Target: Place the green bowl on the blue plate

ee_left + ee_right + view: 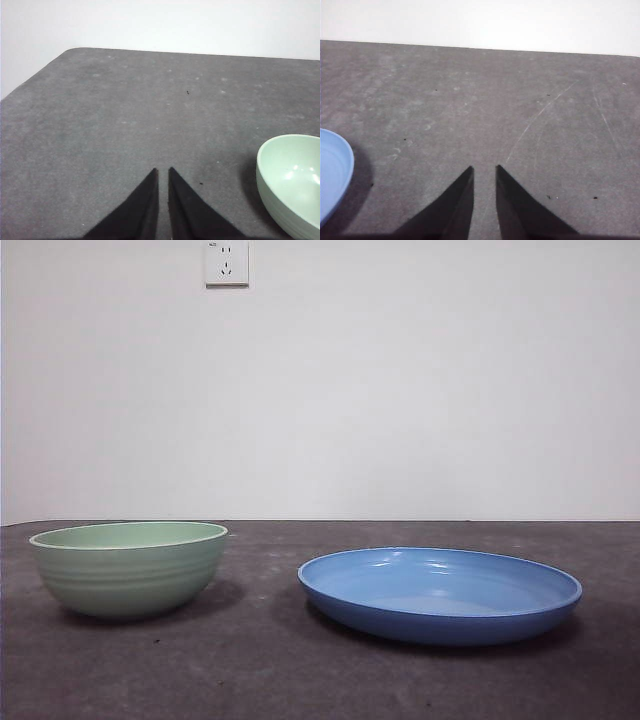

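Still untouched, the blue plate [440, 595] lies flat on the table [300, 670], the green bowl [128, 567] upright well apart beside it. The left gripper [163, 171] near the bowl and right gripper [484, 168] both hang slightly parted, empty. Glossy rim may slip. No writing is legible.

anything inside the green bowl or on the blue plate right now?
The blue plate looks bare inside. The left wrist view shows part of the green bowl interior, glossy and bare; the rest is cut off by the frame, and in the front view the bowl's wall hides its floor.
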Robot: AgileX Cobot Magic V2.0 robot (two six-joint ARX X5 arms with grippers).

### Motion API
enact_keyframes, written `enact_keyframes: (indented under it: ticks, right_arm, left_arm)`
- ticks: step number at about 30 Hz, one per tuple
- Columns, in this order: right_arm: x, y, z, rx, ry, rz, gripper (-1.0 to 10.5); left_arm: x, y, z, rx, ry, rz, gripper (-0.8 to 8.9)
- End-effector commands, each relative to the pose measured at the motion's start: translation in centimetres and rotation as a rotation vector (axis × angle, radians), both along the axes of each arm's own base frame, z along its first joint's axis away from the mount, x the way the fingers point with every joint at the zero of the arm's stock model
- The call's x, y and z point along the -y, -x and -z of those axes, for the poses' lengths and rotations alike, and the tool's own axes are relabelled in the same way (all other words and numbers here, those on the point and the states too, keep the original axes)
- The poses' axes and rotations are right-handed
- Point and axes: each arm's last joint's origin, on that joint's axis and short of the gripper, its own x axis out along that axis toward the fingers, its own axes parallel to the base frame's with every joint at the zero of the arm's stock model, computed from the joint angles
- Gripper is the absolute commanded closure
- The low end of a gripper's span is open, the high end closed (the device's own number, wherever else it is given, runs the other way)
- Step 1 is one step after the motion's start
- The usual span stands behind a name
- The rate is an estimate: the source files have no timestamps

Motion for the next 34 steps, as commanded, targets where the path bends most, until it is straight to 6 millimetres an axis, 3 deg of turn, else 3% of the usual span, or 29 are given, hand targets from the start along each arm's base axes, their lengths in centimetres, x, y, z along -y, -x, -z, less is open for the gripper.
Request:
enact_keyframes:
  ticks: [1, 10, 17, 22, 34]
  right_arm:
    - [0.0, 0.0, 0.0, 0.010, 0.001, 0.001, 8.8]
    - [-0.1, 0.0, -0.5, 0.027, -0.162, 0.001, 9.4]
    - [-0.2, 0.5, -3.0, 0.086, -0.348, -0.031, 9.4]
    - [-0.4, 0.9, -5.4, 0.075, -0.437, -0.084, 9.4]
    - [-1.2, 1.2, -12.4, -0.198, -0.490, -0.271, 9.4]
  left_arm:
    - [0.0, -0.1, 0.7, -0.021, 0.015, -0.006, 7.82]
    - [0.0, 0.0, 0.3, -0.022, 0.092, -0.016, 7.93]
    - [0.1, 0.3, -2.4, 0.003, 0.217, -0.008, 7.96]
    - [0.3, 0.2, -5.3, -0.016, 0.271, 0.056, 7.96]
    - [1.1, -0.7, -14.2, -0.163, 0.321, 0.311, 7.96]
